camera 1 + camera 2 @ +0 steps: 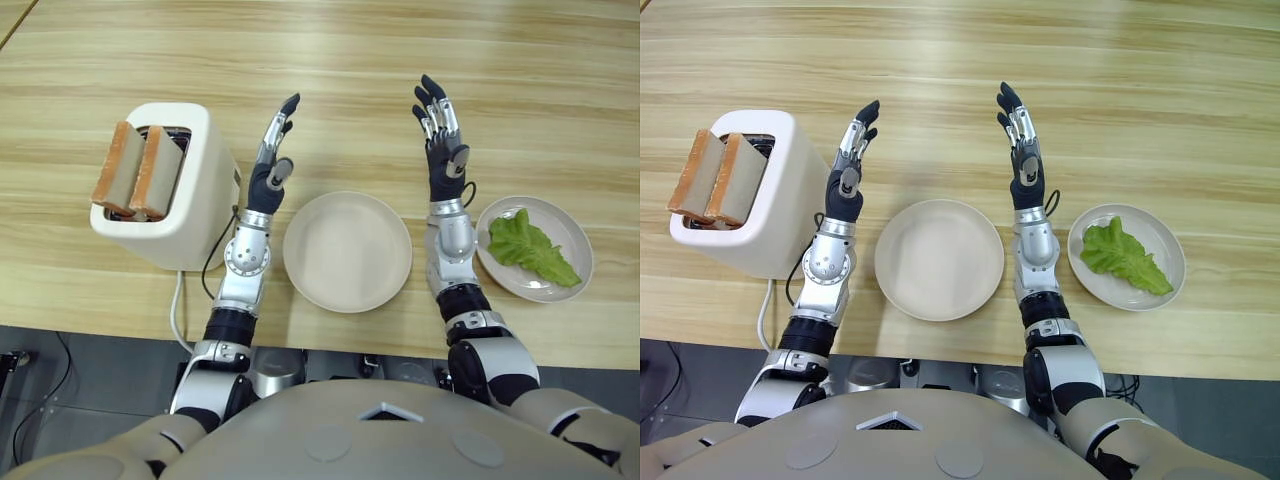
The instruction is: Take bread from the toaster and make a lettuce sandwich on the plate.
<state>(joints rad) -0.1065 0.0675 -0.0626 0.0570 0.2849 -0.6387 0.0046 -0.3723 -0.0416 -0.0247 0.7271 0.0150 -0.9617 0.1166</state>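
Task status: not begun – no step shows as complete.

**Bread.** Two slices [135,170] stand side by side in the slots of the toaster [190,215], sticking well out of its top. The toaster sits at the left of the bench [400,60].

**Plate.** The plate [347,250] lies between the two forearms, near the front edge of the bench. Nothing is on it.

**Lettuce.** One leaf [530,248] lies on a smaller dish [562,218], just to the right of the right forearm.

**Left hand** [275,150]. Fingers straight and spread wide, holding nothing. It lies between toaster and plate, near the toaster's right wall but apart from it.

**Right hand** [440,135]. Fingers likewise straight, holding nothing. It points away from the robot, past the far rims of plate and dish.

**Steps left** (judged from the layout alone):
1. Lift one slice from the toaster and lay it on the plate.
2. Move the lettuce from the dish onto that slice.
3. Lift the second slice and set it on top.

The left hand is the nearer to the bread, the right hand to the lettuce – a likely division of work.
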